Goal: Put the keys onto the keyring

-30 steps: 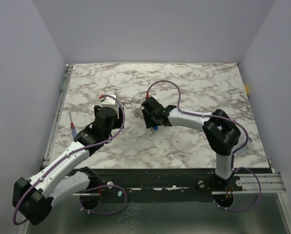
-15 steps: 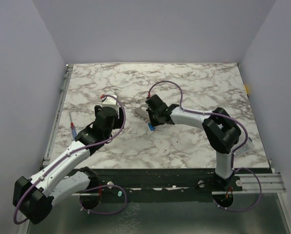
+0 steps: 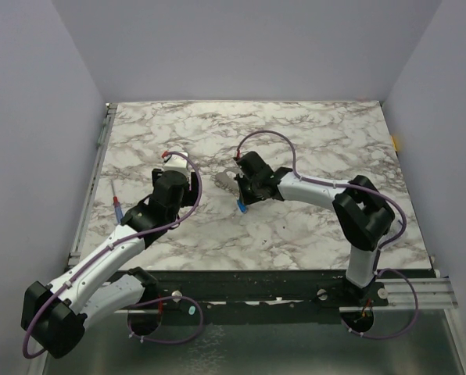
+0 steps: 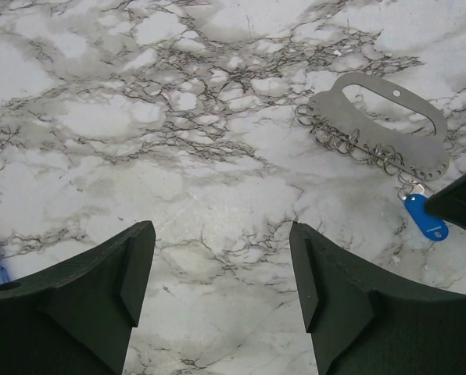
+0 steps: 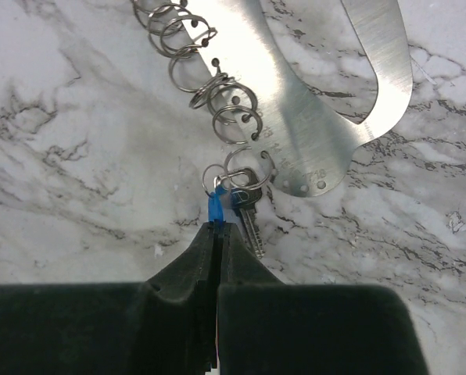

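Right gripper is pinching fully closed on the bright blue key tag; left gripper is hanging wide apart over the surface, gripping nothing. We are looking at a white-and-grey marble tabletop boxed by plain pale lilac walls. We are seeing the blue key tag and a silvery flat key sitting on a thin silvery wire keyring, at the end of a flat slotted steel plate lying mid-table.
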Robot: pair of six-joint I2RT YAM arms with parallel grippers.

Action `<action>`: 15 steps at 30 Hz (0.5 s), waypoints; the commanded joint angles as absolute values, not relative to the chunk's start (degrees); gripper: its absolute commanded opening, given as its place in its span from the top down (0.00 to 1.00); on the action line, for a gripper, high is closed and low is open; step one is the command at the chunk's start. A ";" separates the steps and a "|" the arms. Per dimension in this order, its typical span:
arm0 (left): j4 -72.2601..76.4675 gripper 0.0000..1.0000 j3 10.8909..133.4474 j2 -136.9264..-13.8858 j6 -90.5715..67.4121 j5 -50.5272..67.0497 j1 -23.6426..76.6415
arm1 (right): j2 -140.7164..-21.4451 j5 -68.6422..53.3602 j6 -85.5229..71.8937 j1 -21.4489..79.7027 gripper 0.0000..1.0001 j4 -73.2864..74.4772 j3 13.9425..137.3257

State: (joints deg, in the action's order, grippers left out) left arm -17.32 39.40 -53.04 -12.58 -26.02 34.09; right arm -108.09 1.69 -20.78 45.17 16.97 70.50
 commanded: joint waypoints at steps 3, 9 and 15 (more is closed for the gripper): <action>-17.66 0.24 39.30 -52.89 -11.84 -24.36 33.66 | -105.44 -1.34 -18.45 45.46 0.81 19.07 70.35; -17.67 0.25 39.35 -52.65 -11.82 -24.17 33.66 | -108.60 -0.78 -19.10 45.52 0.55 20.15 73.31; -17.67 0.25 39.20 -52.25 -11.64 -24.08 33.66 | -110.29 0.41 -18.58 45.53 0.45 21.50 75.40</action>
State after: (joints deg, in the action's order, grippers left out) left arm -17.32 39.40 -53.04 -12.38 -25.08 34.09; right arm -108.81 0.10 -19.44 45.17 19.68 73.32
